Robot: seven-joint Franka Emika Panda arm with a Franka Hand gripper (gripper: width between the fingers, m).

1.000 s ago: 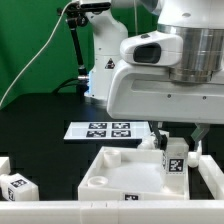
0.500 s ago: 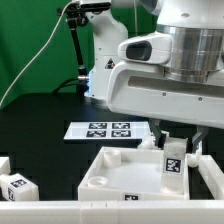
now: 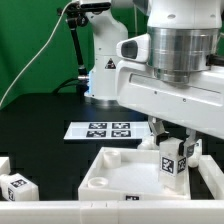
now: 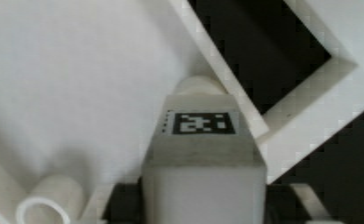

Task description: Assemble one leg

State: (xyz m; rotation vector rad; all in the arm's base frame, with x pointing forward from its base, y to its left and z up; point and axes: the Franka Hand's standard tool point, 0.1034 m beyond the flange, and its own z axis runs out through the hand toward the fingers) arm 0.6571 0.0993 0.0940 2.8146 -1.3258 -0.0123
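Leg (image 3: 172, 165) being clamped upright in the gripper (image 3: 177, 147), jaws narrowed onto it, long axis pointing straight down toward the white panel (image 3: 105, 170) directly beneath.

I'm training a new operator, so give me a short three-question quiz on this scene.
1. True or false: the fingers grip a leg.
2. By the white panel corner, that leg is: A roughly upright, B lying flat, C dropped.
3. Fill in: a loose leg sits at the exterior view's lower ____.
Key: 1 true; 2 A; 3 left.
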